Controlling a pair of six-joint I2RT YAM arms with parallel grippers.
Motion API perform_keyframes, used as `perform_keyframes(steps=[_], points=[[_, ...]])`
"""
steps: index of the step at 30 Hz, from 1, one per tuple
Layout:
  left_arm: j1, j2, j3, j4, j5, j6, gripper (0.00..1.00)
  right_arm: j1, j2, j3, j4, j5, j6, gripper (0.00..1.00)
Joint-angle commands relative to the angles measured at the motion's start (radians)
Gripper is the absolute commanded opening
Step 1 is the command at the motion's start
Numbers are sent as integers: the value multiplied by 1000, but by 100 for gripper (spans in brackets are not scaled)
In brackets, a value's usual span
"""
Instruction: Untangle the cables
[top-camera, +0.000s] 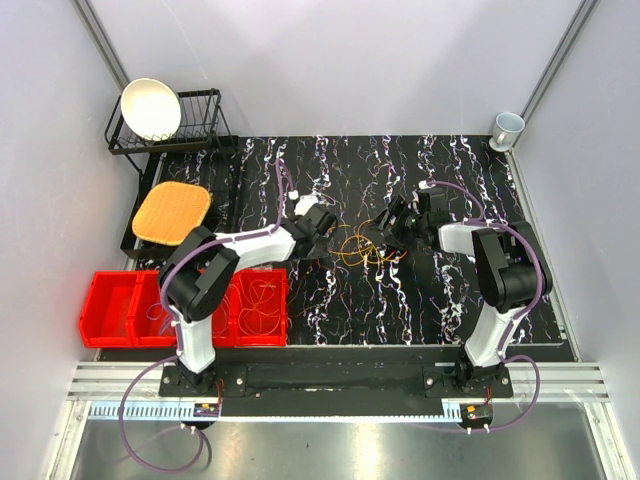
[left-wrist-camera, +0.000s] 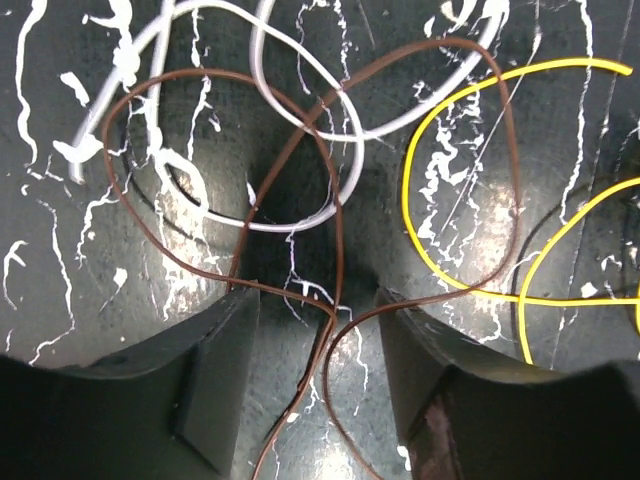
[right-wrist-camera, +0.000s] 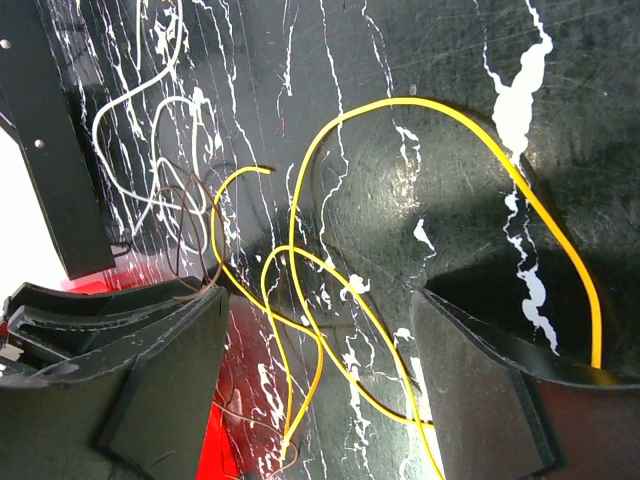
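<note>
Both tools spread: left tool (left-wrist-camera: 315, 340) straddles the brown cable (left-wrist-camera: 515, 180), right tool (right-wrist-camera: 320, 340) the yellow cable (right-wrist-camera: 420, 100). Pinch one strand each, low, then draw apart slowly.

Cables (top-camera: 362, 248): thin wires in a loose, overlapping tangle, lying flat at bench (top-camera: 400, 300) centre.
- Brown wire (left-wrist-camera: 514, 170): crossing loops, strands trailing to 6 o'clock in the left wrist view.
- White wire (left-wrist-camera: 280, 228): loops at 12 o'clock, crossing the brown.
- Yellow wire (left-wrist-camera: 406, 200): open curves at 3 o'clock.
- Further thin loops (top-camera: 262, 305): in red bin (top-camera: 120, 305), at 8 o'clock from the tangle.
</note>
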Motion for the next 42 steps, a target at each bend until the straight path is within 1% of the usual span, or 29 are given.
perform_keyframes(steps=[1, 3, 4, 6, 7, 8, 12, 15, 16, 19, 21, 26, 27, 32, 36, 39, 40, 42], points=[[13, 19, 26, 51, 24, 8, 48, 8, 22, 30, 13, -5, 0, 80], [13, 24, 26, 61, 27, 8, 42, 7, 23, 31, 13, -3, 2, 79], [15, 28, 24, 62, 30, 8, 33, 8, 25, 33, 13, -2, 0, 79], [13, 34, 26, 67, 34, 5, 22, 8, 29, 34, 12, -3, 2, 79], [13, 42, 26, 65, 39, 1, 9, 7, 32, 34, 12, -2, 2, 79], [13, 45, 27, 65, 42, 1, 0, 8, 32, 36, 12, -2, 0, 79], [12, 28, 34, 56, 63, 5, 0, 8, 43, 41, 9, 0, -1, 79], [12, -27, 43, 36, 117, 8, 0, 8, 48, 42, 9, 0, 0, 79], [7, -62, 50, 28, 163, 12, 0, 8, 48, 45, 9, 0, 0, 79], [-4, -151, 83, -13, 224, 32, 0, 8, 48, 44, 7, 0, -1, 79], [-11, -217, 128, -48, 258, 60, 0, 8, 46, 44, 7, 0, 0, 79], [-39, -361, 245, -151, 252, 107, 0, 7, 46, 44, 7, 0, 0, 79], [-40, -407, 260, -162, 266, 116, 0, 8, 48, 44, 7, 0, -1, 79], [-42, -527, 352, -228, 297, 152, 0, 7, 49, 42, 12, -5, 3, 79], [-43, -610, 317, -156, 362, 207, 0, 8, 46, 42, 13, -5, 3, 79], [-45, -670, 244, -15, 540, 258, 0, 7, 43, 39, 16, -10, 3, 79], [-45, -680, 215, 4, 524, 261, 0, 7, 42, 38, 19, -10, 3, 79], [-45, -676, 219, -31, 469, 265, 0, 8, 37, 31, 34, -17, 3, 79]])
